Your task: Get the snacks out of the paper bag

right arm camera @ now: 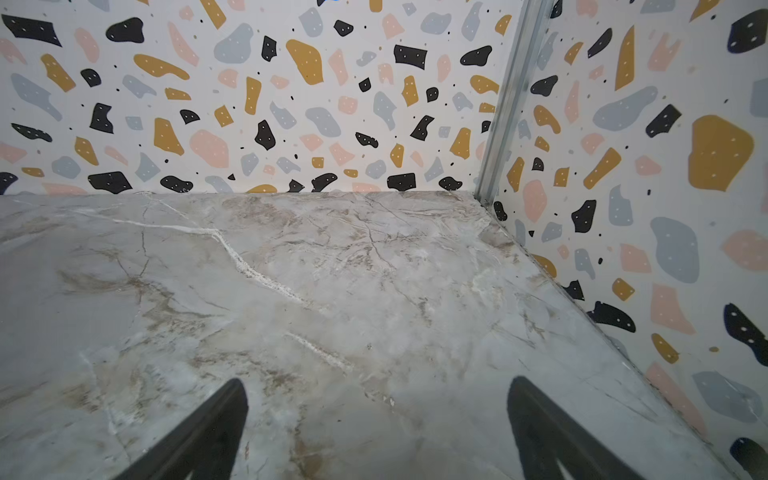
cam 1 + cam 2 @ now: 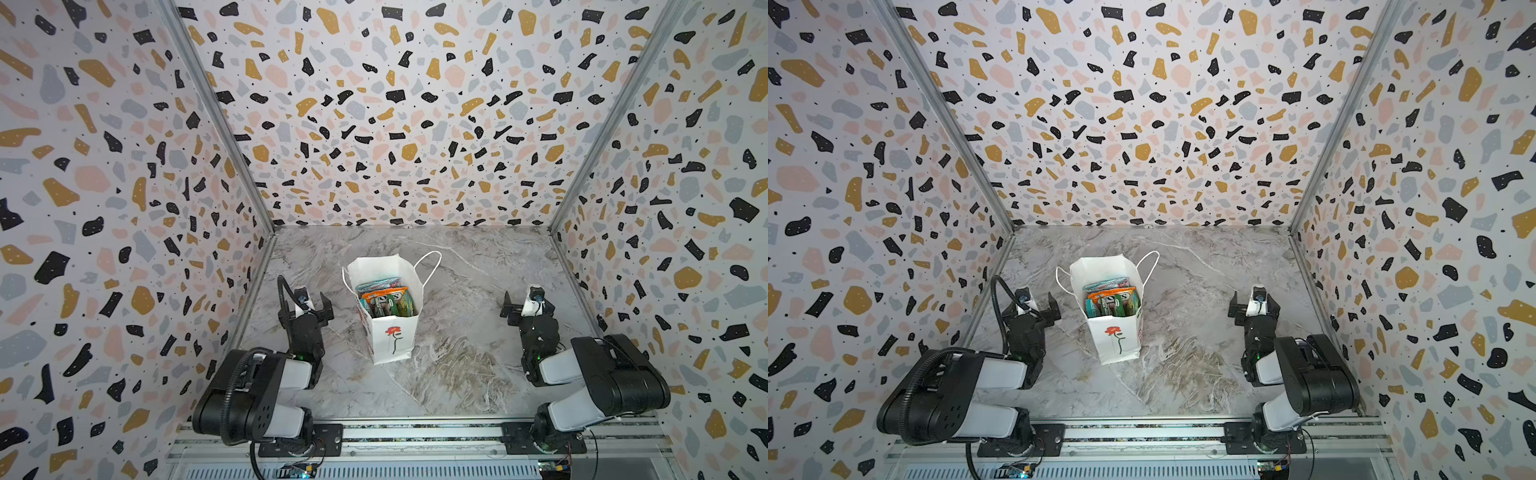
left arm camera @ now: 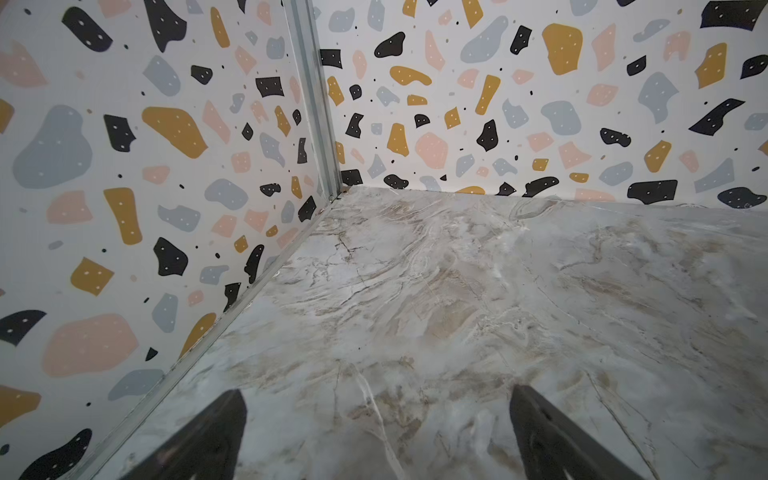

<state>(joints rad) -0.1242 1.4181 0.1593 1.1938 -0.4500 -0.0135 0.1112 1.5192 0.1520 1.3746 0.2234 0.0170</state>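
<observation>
The snacks are inside the paper bag. They are flat, shiny packets. They stand on end and are packed close together. In both top views a blue-green packet with red is at the back. An orange one is in front of it, and green ones are nearest the front. They hide each other, so I cannot count them.

The bag is white and stands up straight with its top open. It has a red flower with a dark stem on the side that faces the near edge. White cord handles loop out at the top. The bag stands near the middle of the grey marble tabletop.

The left gripper is beside the bag, toward the left edge, and does not touch it. Its fingers are spread wide with nothing between them. The left wrist view shows them over bare marble, facing the far left corner.

The right gripper is well apart from the bag, toward the right edge. Its fingers are spread wide too and hold nothing. They face the far right corner.

Both arms sit on a metal rail along the near edge. Spotted walls stand along the other three edges.
</observation>
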